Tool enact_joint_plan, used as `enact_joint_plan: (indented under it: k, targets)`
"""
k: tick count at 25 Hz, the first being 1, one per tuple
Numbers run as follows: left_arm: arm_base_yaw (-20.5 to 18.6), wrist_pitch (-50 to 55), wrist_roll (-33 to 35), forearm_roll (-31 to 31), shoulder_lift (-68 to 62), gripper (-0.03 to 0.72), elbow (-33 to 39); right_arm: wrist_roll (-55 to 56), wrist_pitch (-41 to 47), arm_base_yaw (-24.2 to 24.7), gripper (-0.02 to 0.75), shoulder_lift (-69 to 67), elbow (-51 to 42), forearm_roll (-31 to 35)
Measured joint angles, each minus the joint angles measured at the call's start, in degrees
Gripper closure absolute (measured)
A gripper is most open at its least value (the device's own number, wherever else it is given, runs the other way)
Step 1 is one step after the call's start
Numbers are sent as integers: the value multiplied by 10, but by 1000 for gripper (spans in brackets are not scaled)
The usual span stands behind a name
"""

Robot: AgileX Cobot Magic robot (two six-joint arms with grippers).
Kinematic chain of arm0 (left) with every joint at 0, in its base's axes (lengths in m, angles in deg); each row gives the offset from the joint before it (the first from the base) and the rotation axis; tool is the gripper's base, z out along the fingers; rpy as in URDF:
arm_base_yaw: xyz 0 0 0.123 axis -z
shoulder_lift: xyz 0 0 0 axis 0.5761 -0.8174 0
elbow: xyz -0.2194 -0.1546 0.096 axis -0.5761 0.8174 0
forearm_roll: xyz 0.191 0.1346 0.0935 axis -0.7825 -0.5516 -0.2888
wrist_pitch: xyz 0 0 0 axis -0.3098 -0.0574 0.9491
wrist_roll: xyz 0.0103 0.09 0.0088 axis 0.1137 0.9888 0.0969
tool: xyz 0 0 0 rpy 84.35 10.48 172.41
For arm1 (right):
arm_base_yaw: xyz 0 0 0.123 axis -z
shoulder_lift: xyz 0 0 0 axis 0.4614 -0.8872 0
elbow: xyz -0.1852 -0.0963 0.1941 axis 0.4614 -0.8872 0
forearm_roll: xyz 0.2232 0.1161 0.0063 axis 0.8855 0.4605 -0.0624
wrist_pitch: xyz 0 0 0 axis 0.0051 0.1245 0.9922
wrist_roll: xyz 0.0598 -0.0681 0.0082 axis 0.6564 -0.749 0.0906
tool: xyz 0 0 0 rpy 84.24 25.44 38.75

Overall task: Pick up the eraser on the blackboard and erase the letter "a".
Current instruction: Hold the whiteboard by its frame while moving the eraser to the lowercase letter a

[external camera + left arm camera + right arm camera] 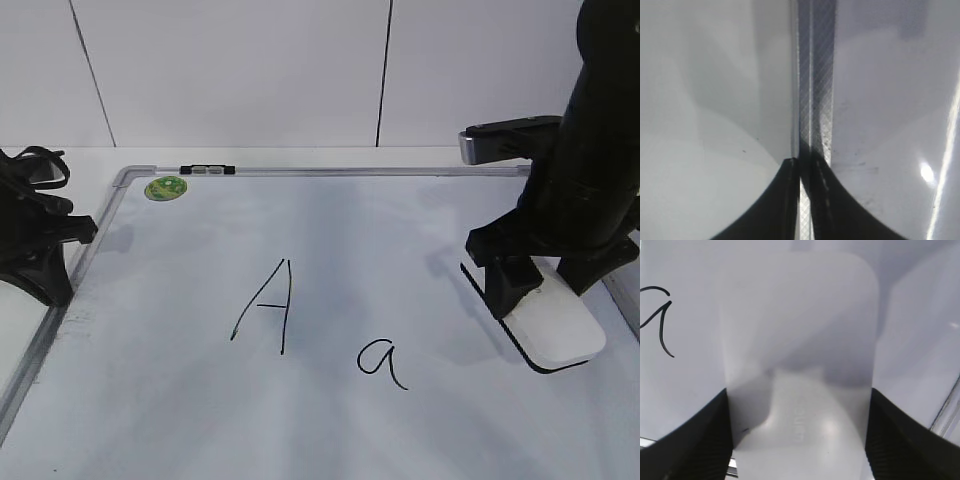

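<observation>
The white eraser (560, 325) lies at the right of the whiteboard (180, 410), its black felt edge showing on its left side. My right gripper (545, 290) stands over it, a black finger pressed against each long side; in the right wrist view the eraser (800, 365) fills the gap between the right gripper's (797, 440) fingers. The letter "a" (382, 360) sits left of the eraser, partly seen in the right wrist view (657, 315). My left gripper (45, 270) rests at the board's left edge, jaws nearly together with a strip of the grey frame (815, 75) between them.
A capital "A" (268, 305) is written left of the small letter. A round green magnet (166, 187) sits in the board's far left corner, with a small black-and-clear piece (208, 169) on the top rail. A white wall stands behind.
</observation>
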Motion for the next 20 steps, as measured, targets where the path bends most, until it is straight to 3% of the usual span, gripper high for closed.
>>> enact_joint_plan:
  k: [10, 20]
  targets:
    - [0, 0, -1, 1, 0, 666, 0, -1, 2, -5, 173, -2, 9, 12]
    - [0, 0, -2, 1, 0, 666, 0, -1, 23, -76, 173, -87, 95, -12]
